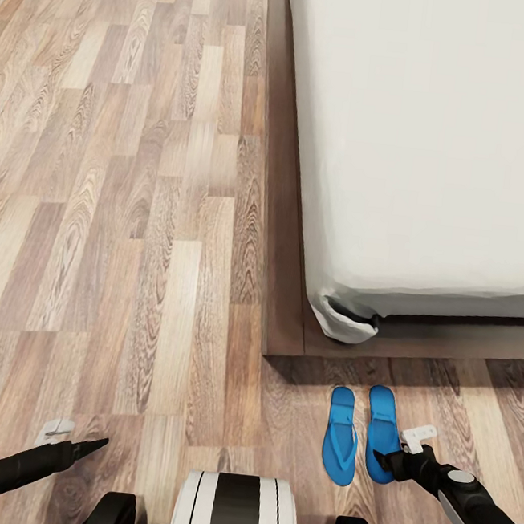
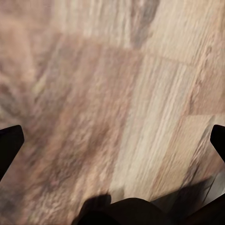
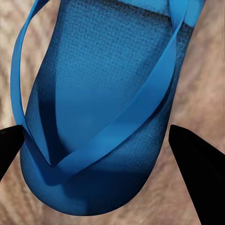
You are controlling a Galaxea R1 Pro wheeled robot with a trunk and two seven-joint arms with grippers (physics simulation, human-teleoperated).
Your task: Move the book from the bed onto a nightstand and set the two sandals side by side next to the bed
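Right gripper [image 1: 393, 461]: low over the floor at the foot corner of the bed, fingers spread wide, holding nothing. In the right wrist view the two black fingertips [image 3: 194, 157] stand either side of a sandal's toe end, clear of it on both flanks.

Sandal under the right gripper [image 3: 101, 108]: bright blue, sole flat on the planks, strap running in a V to the toe post. In the head view this is the one farther from the robot's middle [image 1: 381, 432], partly covered at its near end by the gripper.

Other sandal [image 1: 340, 436]: just beside the first, parallel to it, toes pointing the same way, a thin strip of floor between them. Both lie close to the bed frame's foot edge, near its corner.

Bed [image 1: 283, 329]: dark-brown platform frame, light-grey mattress [image 1: 435, 151] on top, its cover rumpled at the corner nearest the sandals.

Left gripper [image 1: 85, 447]: well apart from the bed, out over bare planks on the robot's left. Wide open too; in the left wrist view a dark fingertip [image 2: 9, 145] sits at each edge with blurred wood grain between.

Floor [image 1: 123, 199]: wood planks in mixed light and brown tones, running alongside the bed.

Robot's trunk [image 1: 234, 513]: white with a dark band, between the two arms.
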